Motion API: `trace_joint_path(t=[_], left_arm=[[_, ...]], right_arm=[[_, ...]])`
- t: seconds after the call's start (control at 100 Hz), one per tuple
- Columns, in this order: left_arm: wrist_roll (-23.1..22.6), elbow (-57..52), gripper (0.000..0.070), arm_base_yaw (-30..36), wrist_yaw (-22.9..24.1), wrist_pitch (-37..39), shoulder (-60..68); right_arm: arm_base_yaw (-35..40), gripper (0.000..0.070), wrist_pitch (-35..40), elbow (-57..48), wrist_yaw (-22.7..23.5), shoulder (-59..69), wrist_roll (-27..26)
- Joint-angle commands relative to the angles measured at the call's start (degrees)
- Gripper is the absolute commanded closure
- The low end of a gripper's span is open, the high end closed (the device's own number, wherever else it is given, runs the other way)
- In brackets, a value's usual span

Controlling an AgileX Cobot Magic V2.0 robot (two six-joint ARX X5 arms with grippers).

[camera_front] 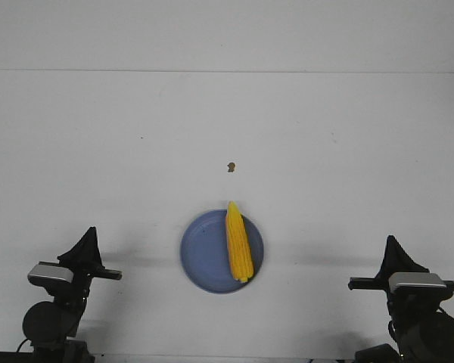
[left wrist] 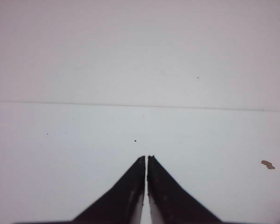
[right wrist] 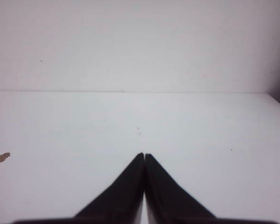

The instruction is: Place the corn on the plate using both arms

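The yellow corn [camera_front: 238,243] lies on the right half of the periwinkle-blue plate [camera_front: 204,253] at the table's front middle, its pointed end toward the far side and just over the rim. My left gripper [camera_front: 89,234] is shut and empty at the front left, well apart from the plate. In the left wrist view its fingertips [left wrist: 146,157] meet over bare table. My right gripper [camera_front: 392,243] is shut and empty at the front right. In the right wrist view its fingertips [right wrist: 143,155] meet too. Neither wrist view shows the corn or the plate.
A tiny brown speck [camera_front: 231,167] lies on the white table beyond the plate; it also shows in the left wrist view [left wrist: 267,164] and the right wrist view [right wrist: 3,157]. The table's far edge [camera_front: 227,71] runs across the back.
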State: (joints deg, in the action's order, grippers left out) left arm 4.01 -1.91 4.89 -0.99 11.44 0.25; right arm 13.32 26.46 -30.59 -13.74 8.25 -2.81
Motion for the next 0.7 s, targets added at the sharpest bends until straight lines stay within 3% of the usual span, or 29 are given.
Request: trace_joint_path(t=[0.0,0.16,0.53,0.69], left_arm=[[0.33,1.11,0.0688,-0.09,-0.02,0.61,-0.07],[0.33,1.11,0.0687,-0.09,0.0,0.61,-0.07],[0.33,1.11,0.0688,-0.07,-0.02,0.59,-0.07],[0.33,1.11,0.0688,-0.04,-0.02,0.57,-0.07]], right_arm=[[-0.31,0.07,-0.74,-0.2,-0.85,-0.04,0.83],[-3.28,0.07,-3.78,3.32,-0.07,-2.49,1.16],[-13.0,0.07,-17.62,19.1,12.48,-8.17,1.09],[-14.97,0.07,-23.82,23.89,14.95,-8.17,1.11]])
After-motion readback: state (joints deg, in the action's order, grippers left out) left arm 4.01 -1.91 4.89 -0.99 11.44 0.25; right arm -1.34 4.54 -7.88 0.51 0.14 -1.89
